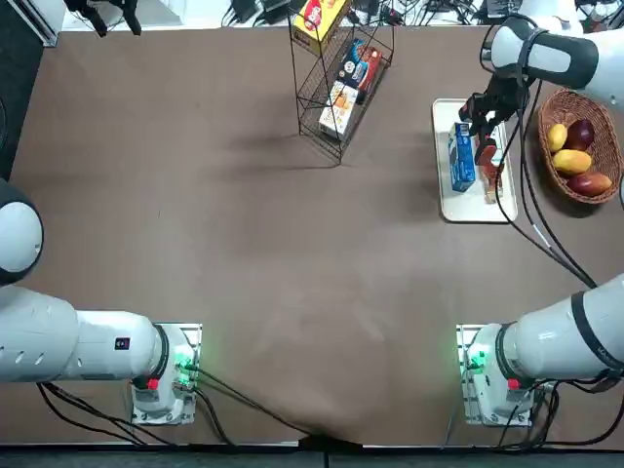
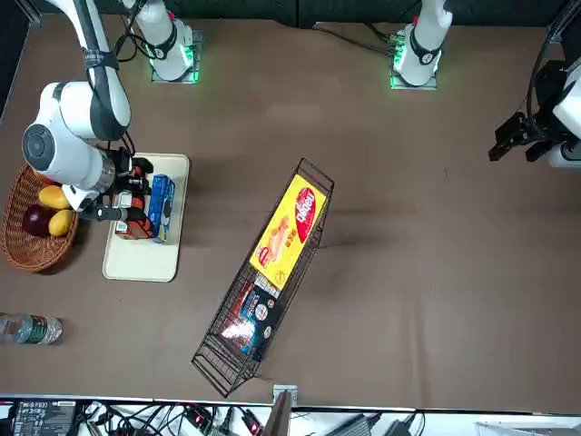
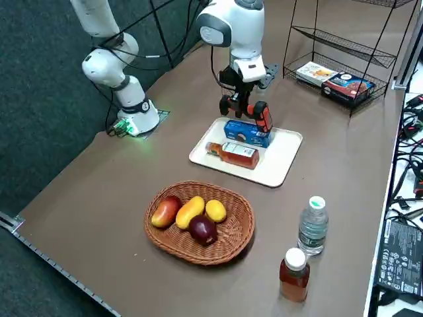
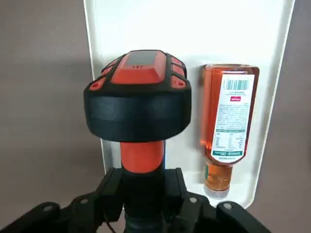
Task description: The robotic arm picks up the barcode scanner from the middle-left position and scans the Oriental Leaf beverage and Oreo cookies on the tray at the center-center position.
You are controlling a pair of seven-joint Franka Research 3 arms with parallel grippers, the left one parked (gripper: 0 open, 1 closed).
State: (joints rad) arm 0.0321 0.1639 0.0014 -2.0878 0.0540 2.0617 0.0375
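My right gripper (image 3: 241,102) is shut on the barcode scanner (image 3: 263,115), a black body with an orange handle, and holds it over the white tray (image 3: 277,165). The wrist view shows the fingers (image 4: 109,191) clamped on the orange handle, with the scanner head (image 4: 138,102) above the tray (image 4: 194,29). The Oriental Leaf beverage (image 4: 228,126) lies on its side with its barcode label facing up. Beside it lies the blue Oreo cookies pack (image 3: 246,132), right under the scanner. In the top view the gripper (image 1: 485,112) hovers over the pack (image 1: 461,156) and the bottle (image 1: 489,175).
A wicker basket (image 3: 198,221) of fruit stands beside the tray. A clear water bottle (image 3: 312,226) and a second tea bottle (image 3: 294,274) stand near the table edge. A tilted wire rack (image 1: 341,78) with boxes is at the far middle.
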